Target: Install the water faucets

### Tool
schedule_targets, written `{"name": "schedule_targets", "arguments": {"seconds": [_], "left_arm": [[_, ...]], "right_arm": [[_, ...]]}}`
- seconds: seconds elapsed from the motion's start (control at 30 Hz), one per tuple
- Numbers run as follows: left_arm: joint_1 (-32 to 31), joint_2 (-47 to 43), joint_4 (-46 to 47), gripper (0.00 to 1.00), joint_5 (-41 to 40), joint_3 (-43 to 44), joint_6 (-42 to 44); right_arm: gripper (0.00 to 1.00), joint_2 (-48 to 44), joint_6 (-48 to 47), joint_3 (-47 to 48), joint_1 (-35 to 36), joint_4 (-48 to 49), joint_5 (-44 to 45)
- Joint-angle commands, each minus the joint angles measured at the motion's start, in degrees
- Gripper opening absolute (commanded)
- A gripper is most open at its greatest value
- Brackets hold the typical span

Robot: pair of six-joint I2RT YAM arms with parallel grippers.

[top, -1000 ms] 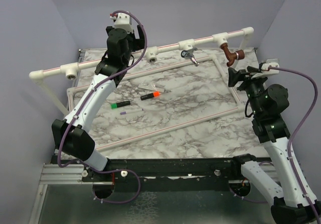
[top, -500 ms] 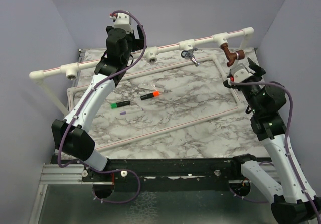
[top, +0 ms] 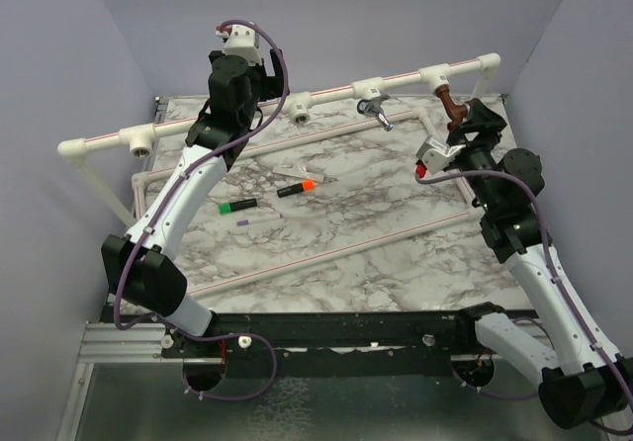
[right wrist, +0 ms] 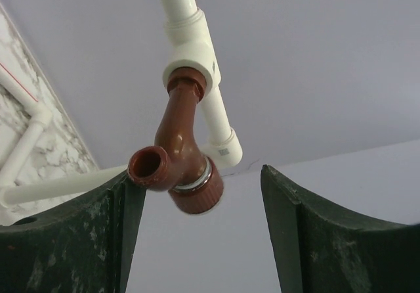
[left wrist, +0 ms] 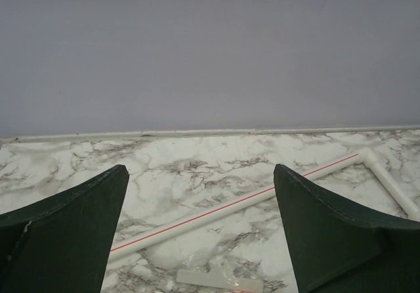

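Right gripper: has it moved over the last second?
Yes. The right gripper shifted left and toward the back, closing on the reddish-brown copper-coloured faucet hanging from the fixed white plastic pipe rail; its open jaws flank it.

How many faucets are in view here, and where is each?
2. A copper-coloured faucet sits in the rightmost tee fitting of the raised white pipe. A silver faucet hangs from the next fitting to its left. No others show, and none appear hidden.
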Motion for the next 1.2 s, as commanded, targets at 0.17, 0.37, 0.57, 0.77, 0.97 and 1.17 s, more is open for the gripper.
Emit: {"name": "schedule_targets", "arguments": {"seconds": [0.17,0.37,0.57,0.77,0.97,1.17], "left_arm": [[0.2,3.7,-13.6,0.93,4.3,-4.6,-0.2],[0.2,3.8,-13.5,0.93,4.5,-4.6,-0.2],[0.3,3.8,-13.6,0.93,4.7,-4.6,-0.2],[0.3,3.8,-13.6,0.93,4.7,-4.6,-0.3],[0.4,3.8,-13.6,0.93,5.1,-4.6,-0.5],[0.4,3.7,-13.7,0.93,5.1,-4.7,-0.5]], "right_arm": [[0.74,4.7,-19.3,-3.5,3.6,14.6,5.5],[0.66,7.8,-19.6,-3.4,3.6,17.5,7.8],[0.48,9.1,-15.7,-3.6,3.6,18.4,9.5],[0.20,9.2,-10.5,-4.1,3.6,18.2,10.7],[0.01,8.2,-0.4,-4.7,3.7,17.1,9.7],[0.01,6.8,16.2,-5.0,3.7,18.1,8.4]]}}
